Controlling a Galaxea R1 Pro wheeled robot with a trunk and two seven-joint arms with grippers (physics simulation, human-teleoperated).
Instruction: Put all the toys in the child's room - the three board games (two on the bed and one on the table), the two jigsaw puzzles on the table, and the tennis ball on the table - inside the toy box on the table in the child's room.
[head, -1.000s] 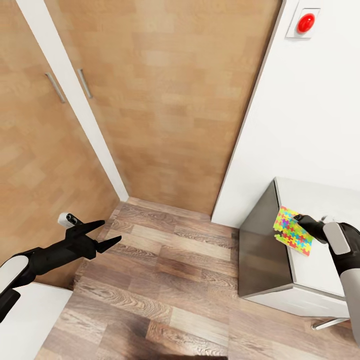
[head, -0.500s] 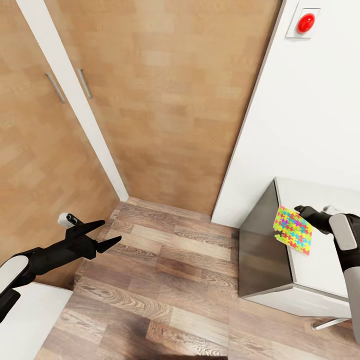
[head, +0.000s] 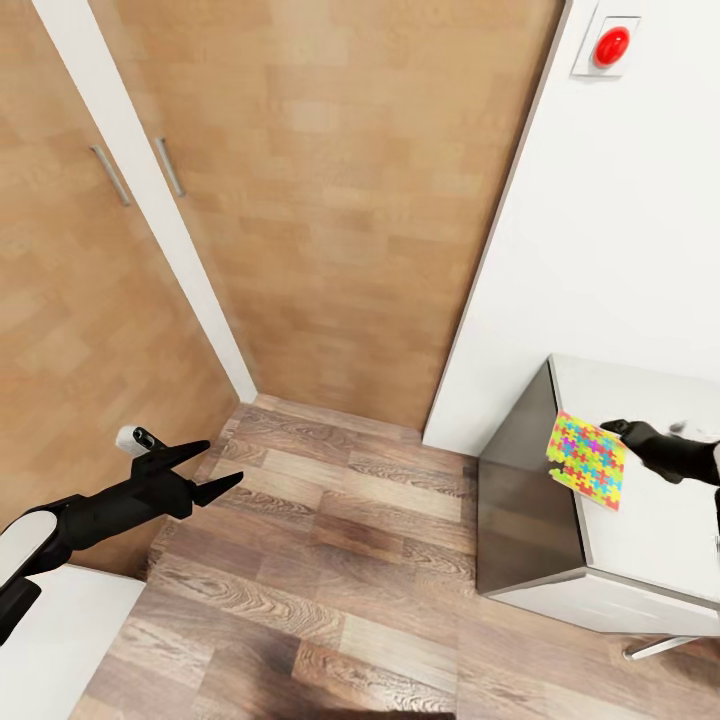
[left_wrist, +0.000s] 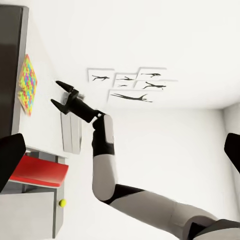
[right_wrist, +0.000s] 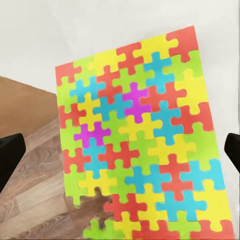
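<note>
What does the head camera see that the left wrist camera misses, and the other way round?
Head camera: wooden wardrobe doors, a red wall button, the open left claw. Left wrist camera: black silhouette pictures, a red chair seat, a small yellow ball. Both: the jigsaw puzzle on the table edge and the open right claw beside it.

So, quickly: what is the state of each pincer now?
Left pincer: open, holding nothing.
Right pincer: open, apart from the flat jigsaw puzzle.
</note>
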